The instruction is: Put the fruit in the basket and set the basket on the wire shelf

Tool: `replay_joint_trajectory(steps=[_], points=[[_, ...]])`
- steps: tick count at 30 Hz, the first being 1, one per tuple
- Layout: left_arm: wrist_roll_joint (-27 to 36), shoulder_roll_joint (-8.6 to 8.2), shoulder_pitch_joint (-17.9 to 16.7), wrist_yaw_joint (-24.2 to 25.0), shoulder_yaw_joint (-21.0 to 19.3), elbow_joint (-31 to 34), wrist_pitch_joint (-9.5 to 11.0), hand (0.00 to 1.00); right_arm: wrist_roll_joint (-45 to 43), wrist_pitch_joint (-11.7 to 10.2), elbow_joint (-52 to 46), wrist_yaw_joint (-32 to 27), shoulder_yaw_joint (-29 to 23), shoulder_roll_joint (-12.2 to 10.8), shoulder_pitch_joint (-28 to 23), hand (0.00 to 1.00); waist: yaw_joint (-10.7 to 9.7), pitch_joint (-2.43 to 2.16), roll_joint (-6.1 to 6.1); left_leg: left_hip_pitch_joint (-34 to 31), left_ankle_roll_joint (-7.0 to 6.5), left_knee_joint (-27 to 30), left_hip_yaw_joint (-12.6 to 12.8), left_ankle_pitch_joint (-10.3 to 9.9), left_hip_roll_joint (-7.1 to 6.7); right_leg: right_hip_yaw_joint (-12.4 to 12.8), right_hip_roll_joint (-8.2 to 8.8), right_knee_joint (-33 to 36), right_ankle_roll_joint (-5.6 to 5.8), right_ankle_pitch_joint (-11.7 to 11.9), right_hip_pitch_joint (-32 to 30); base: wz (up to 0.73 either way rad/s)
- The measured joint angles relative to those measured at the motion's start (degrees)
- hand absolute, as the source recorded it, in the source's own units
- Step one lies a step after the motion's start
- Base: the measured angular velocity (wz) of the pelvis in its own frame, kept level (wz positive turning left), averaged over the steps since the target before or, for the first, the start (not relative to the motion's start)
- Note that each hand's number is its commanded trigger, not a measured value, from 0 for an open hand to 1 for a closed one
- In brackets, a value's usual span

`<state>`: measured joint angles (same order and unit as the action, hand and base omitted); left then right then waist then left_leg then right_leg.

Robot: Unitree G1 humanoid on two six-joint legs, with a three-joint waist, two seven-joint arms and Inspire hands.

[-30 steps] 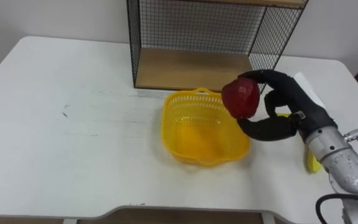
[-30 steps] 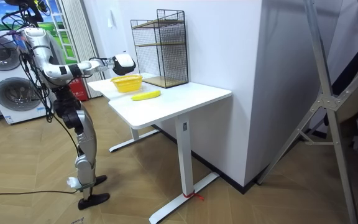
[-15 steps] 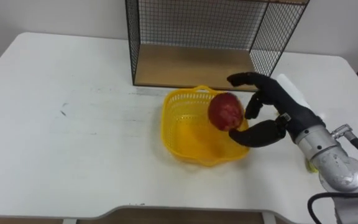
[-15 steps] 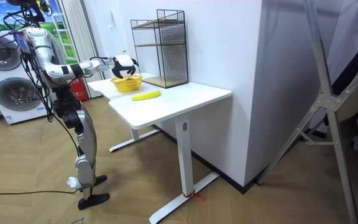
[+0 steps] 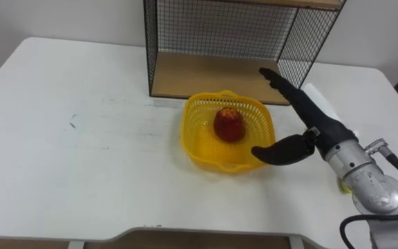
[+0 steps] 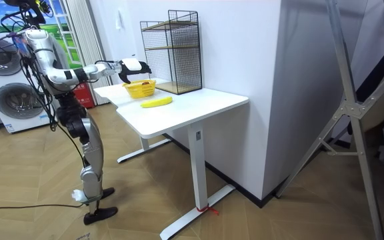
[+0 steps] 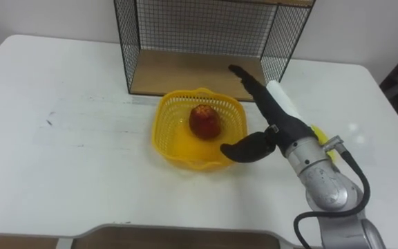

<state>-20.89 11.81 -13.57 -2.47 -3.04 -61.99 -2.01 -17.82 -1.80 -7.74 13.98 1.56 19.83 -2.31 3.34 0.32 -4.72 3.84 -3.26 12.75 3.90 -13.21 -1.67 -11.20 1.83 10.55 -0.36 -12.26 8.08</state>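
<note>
Lying on the bottom of the yellow basket (image 5: 193,142), the red fruit (image 5: 229,124) is now free of the robot's right hand (image 5: 309,119). A second ago that hand held the fruit clamped above the basket's right edge; half a second ago the fingers were spreading with the fruit over the rim. Now the fingers stretch out straight towards the wire shelf (image 5: 220,28) and the thumb hangs down beside the basket's right wall, so the hand is released and holds nothing. It hovers just right of the basket, and I cannot tell whether the thumb touches the rim.

For the task, I judge the first piece of fruit as delivered. The banana (image 6: 156,102) lies on the table (image 5: 81,138) outside the basket, on the robot's right and partly hidden behind its forearm in the eye views. It has yet to go in. Only after that should the basket be lifted onto the shelf, whose wooden floor stands open just behind it.

Counted: one red fruit, one banana, one basket, one wire shelf, one table. The basket stands upright, close in front of the shelf, and the fruit sits a little behind its middle. In the room view the robot stands at the table's long side, its right arm reaching over the top.
</note>
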Motion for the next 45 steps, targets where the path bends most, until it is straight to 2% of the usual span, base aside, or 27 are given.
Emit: replay_joint_trajectory(steps=[4, 15, 22, 27, 30, 33, 38, 45], points=[[0.07, 0.0, -0.55, -0.83, -0.05, 0.0, 0.0, 0.0, 2.66, 0.04, 0.04, 0.0, -0.1, 0.02, -0.01, 0.0, -0.16, -0.1, 0.22, 0.01, 0.0, 0.0, -0.1, 0.0, -0.03, 0.0, -0.05, 0.03, 0.0, 0.0, 0.0, 0.0], [0.08, -0.03, -1.82, -1.13, -0.13, -0.01, -0.1, 0.0, 17.59, 0.04, 0.35, -1.82, -0.69, 0.17, -0.43, 0.0, -0.21, -0.16, 0.28, 0.45, 0.0, 0.03, -0.14, 0.0, -0.02, 0.34, -0.2, -0.01, 0.0, 0.0, 0.3, 0.0], [-0.07, -0.09, -1.63, -0.99, -1.36, 0.19, -0.14, 0.0, 18.12, -0.18, 1.75, -7.5, -6.16, 0.21, -0.03, 0.0, -0.5, -0.16, 0.15, 0.84, 0.0, -0.02, -0.62, 0.0, -0.07, 0.12, -0.16, -0.32, 0.0, 0.0, 0.96, 0.03], [-0.05, -0.27, -2.49, -1.03, -3.01, 0.16, -0.06, 0.0, 19.53, -0.27, 5.55, -12.38, -12.13, 0.22, 0.03, 0.0, -1.84, -0.26, 0.04, 0.9, 0.01, 0.08, -0.25, 0.0, -0.05, 0.18, 0.04, -0.59, 0.0, 0.01, 1.08, -0.02], [-0.04, -0.44, -3.08, -1.04, -3.76, 0.18, -0.05, 0.0, 19.46, -0.27, 6.11, -14.69, -14.37, 0.23, 0.03, 0.0, -2.85, -0.14, 0.23, 0.96, 0.01, -0.08, 0.03, 0.0, -0.05, 0.18, -0.03, -0.59, 0.0, 0.01, 1.03, -0.03], [-0.05, -0.49, -3.23, -1.04, -4.63, 0.16, -0.04, 0.0, 19.69, -0.27, 6.93, -16.04, -15.4, 0.27, 0.04, 0.0, -3.43, -0.09, -0.04, 1.02, 0.01, -0.29, 0.0, 0.0, 0.01, 0.18, -0.01, -0.59, 0.0, 0.01, 1.0, 0.0], [-0.01, -0.57, -3.54, -1.11, -4.99, 0.14, -0.06, 0.0, 19.48, -0.27, 10.01, -18.96, -16.37, 0.38, 0.52, 0.0, -3.17, -0.1, -0.93, 1.7, 0.01, -1.06, 0.44, 0.0, 0.05, 0.37, 0.0, -0.58, 0.0, 0.01, 1.1, -0.04], [-0.05, -0.56, -3.74, -1.88, -5.25, 0.56, -1.04, 0.0, 12.53, 0.07, 16.69, -22.64, -16.33, 0.55, 1.45, 0.0, -2.92, -0.2, -1.39, 1.75, -0.01, -1.12, 0.48, 0.01, -0.05, 0.29, -0.19, -0.76, 0.04, 0.03, 1.15, -0.01]])
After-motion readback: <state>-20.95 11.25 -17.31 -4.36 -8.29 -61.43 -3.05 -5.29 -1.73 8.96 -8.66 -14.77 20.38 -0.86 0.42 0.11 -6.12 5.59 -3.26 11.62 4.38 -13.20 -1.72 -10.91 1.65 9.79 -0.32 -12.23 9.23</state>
